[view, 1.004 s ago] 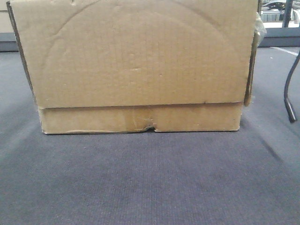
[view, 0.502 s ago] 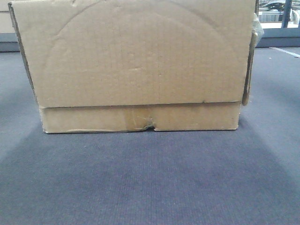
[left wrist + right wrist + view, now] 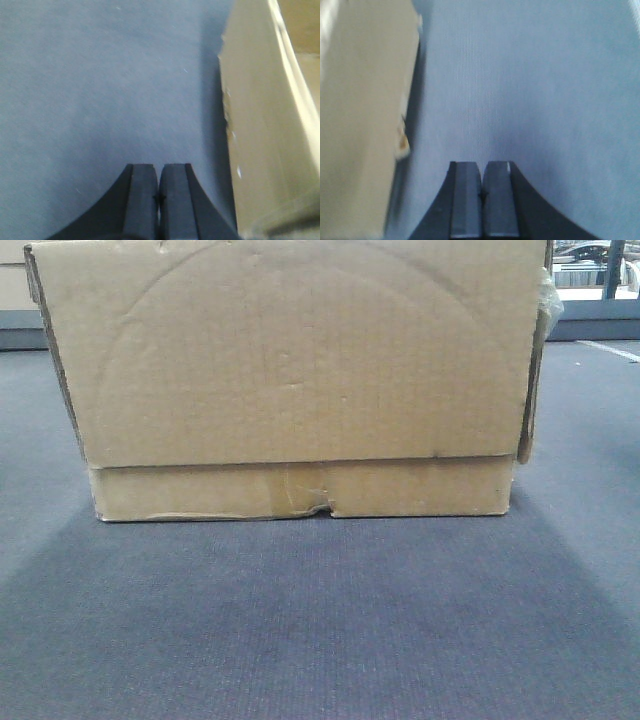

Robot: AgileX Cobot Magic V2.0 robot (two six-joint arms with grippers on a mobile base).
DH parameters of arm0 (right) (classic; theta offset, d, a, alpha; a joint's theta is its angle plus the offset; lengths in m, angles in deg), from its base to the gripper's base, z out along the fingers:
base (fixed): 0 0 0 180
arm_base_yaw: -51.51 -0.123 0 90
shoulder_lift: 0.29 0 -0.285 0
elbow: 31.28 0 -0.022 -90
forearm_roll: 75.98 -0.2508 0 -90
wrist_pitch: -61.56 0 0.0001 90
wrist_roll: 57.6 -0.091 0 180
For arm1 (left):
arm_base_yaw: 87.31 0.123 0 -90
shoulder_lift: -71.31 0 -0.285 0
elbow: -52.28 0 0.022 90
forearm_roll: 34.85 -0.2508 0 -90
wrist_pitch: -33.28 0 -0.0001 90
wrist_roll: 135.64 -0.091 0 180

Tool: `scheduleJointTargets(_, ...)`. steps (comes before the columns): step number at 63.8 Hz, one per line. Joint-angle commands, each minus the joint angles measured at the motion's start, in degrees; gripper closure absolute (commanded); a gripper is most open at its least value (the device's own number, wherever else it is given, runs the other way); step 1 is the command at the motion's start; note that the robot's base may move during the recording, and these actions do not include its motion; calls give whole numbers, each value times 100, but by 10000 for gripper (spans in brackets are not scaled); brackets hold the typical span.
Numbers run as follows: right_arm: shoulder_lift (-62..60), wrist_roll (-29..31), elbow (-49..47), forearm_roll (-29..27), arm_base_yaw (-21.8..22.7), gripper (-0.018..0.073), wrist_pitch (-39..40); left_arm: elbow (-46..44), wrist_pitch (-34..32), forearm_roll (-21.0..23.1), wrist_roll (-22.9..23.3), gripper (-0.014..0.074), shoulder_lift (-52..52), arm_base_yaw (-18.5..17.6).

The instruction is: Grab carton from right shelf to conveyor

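Left gripper [image 3: 159, 197]: you have it closed, pads pressed together with nothing between them. It hangs over bare belt, just beside the carton's side wall, not touching it.

Right gripper [image 3: 482, 197]: also closed and empty, over bare belt on the carton's other side, with a gap of belt between it and the wall.

Carton [image 3: 295, 380]: it sits flat on the conveyor [image 3: 320, 620], upright and square to the front camera, flap seam low on its face, small tear at the bottom edge. You have nothing gripping it on either side.

Shelf: not visible in any view.

Progress, as a judgement: the carton looks delivered, since it rests on the belt with both grippers clear. What is left for you is to back the arms away.

Risk 1: the left gripper is close to the carton wall. If you swing it inward while retreating, it could clip the wall and skew or push the box along the belt.

Risk 2: the wrist views are blurred, so you cannot judge the gaps finely from them. Trust the front view less too, since neither arm shows there.

Risk 3: loose tape at the carton's right corner [image 3: 545, 300] could snag a gripper that passes near.
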State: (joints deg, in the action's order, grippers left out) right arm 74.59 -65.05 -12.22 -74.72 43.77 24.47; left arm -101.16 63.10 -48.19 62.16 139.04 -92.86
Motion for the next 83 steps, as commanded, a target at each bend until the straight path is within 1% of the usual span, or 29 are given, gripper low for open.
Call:
scheduleJointTargets(1,-500,45,692,75,33,632,743,661,-712,61,-16,592,-539,23)
scheduleJointTargets(6,-995,196,1336,89,33,632,1173,1316,-1172,61,-16,592,-1030,23)
scheduleJointTargets(13,-1692,261,2000,92,33,632,1603,1987,-1507,61,-16,592,-1747,23)
scheduleJointTargets(27,-3352,261,3038,92,-39,632,2048,2698,-1548,-96,-16,592,-3355,23)
scheduleJointTargets(30,-3908,261,3246,92,-40,632,2059,2764,-1536,-136,-16,592,-3708,23)
scheduleJointTargets(39,-5066,261,3532,92,-40,632,2064,2819,-1529,-137,-16,592,-4402,23)
scheduleJointTargets(44,-5524,261,3568,92,-40,632,2078,2819,-1484,-137,-16,592,-4617,23)
scheduleJointTargets(51,-5848,261,3568,92,-40,632,2101,2819,-1447,-137,-16,592,-4800,23)
scheduleJointTargets(83,-5875,261,3568,92,-40,632,2138,2809,-1457,-137,-16,592,-4815,23)
